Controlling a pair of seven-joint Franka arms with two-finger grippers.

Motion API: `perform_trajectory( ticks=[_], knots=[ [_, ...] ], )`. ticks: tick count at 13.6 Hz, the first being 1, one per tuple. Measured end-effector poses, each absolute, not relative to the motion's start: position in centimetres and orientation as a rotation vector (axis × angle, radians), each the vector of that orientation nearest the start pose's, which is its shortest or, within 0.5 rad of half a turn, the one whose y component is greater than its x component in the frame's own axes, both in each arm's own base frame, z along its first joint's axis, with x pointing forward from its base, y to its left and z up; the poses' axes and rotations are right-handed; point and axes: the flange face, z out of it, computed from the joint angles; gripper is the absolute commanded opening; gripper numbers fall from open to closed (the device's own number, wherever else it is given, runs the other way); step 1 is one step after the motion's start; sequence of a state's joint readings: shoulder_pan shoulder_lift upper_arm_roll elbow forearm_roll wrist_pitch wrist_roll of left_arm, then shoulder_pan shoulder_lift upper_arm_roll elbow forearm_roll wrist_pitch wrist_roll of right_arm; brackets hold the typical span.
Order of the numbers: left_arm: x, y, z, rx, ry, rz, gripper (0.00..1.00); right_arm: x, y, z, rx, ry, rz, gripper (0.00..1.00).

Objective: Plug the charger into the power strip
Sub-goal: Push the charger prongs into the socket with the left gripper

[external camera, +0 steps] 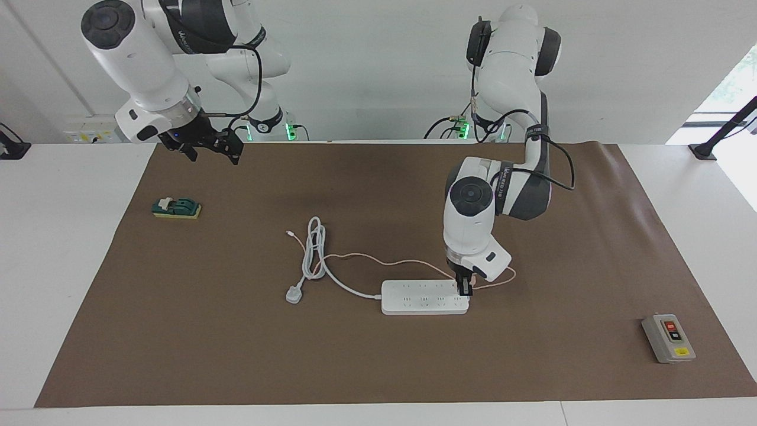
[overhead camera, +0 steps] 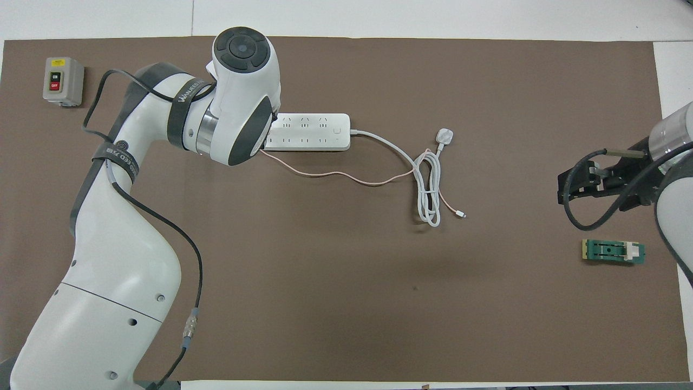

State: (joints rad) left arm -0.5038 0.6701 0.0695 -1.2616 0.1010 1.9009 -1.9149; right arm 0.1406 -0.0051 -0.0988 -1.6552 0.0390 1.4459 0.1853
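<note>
The left gripper (external camera: 465, 288) is down at the power strip (external camera: 424, 297), right over the end of it that lies toward the left arm's end of the table, with its fingers pinched shut. On what? The charger itself is buried under the fingers and the wrist in both views, so I can't see it directly, but the pink cable (external camera: 378, 261) runs straight up into that spot, so my read is that the cube is held there, not yet pressed in, over the last outlets. The grip looks vertical, fingers pointing down at the strip's face, which makes sense: prongs have to go straight down into a socket.

The strip lies flat on the brown mat (external camera: 177, 331), outlets facing up, its long axis running along the table from one arm's end toward the other. Its thick white cord (external camera: 349, 287) leaves from the end toward the right arm and loops to the white three-pin plug (external camera: 294, 294). The pink cable trails off the same way, on the robots' side of the strip, to its little connector (overhead camera: 461, 214) by the coiled cord (slack enough, nothing tugging).

The right gripper (external camera: 210, 149) waits up in the air over the mat's edge by its own base, jaws spread wide and empty, above a green block (external camera: 177, 207). A grey switch box (external camera: 668, 338) sits well apart.
</note>
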Motion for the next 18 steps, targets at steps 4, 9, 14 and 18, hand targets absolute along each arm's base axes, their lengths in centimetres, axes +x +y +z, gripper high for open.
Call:
perform_trajectory(
  ticks=[4,9,14,18],
  knots=[
    [65.8,-32.2,36.0,-2.308,-1.985,-0.17,0.0,53.4,2.7,57.9,-3.101,0.22,0.323,1.0],
    [65.6,-32.2,35.1,-2.293,-1.971,-0.157,0.0,53.4,2.6,57.9,-3.101,0.223,0.324,1.0],
    [65.4,-32.1,34.6,-2.279,-1.96,-0.146,0.0,53.4,2.5,57.9,-3.1,0.226,0.324,1.0],
    [65.4,-32.1,34.6,-2.281,-1.959,-0.145,0.0,53.4,2.5,57.9,-3.1,0.226,0.324,1.0]
  ],
)
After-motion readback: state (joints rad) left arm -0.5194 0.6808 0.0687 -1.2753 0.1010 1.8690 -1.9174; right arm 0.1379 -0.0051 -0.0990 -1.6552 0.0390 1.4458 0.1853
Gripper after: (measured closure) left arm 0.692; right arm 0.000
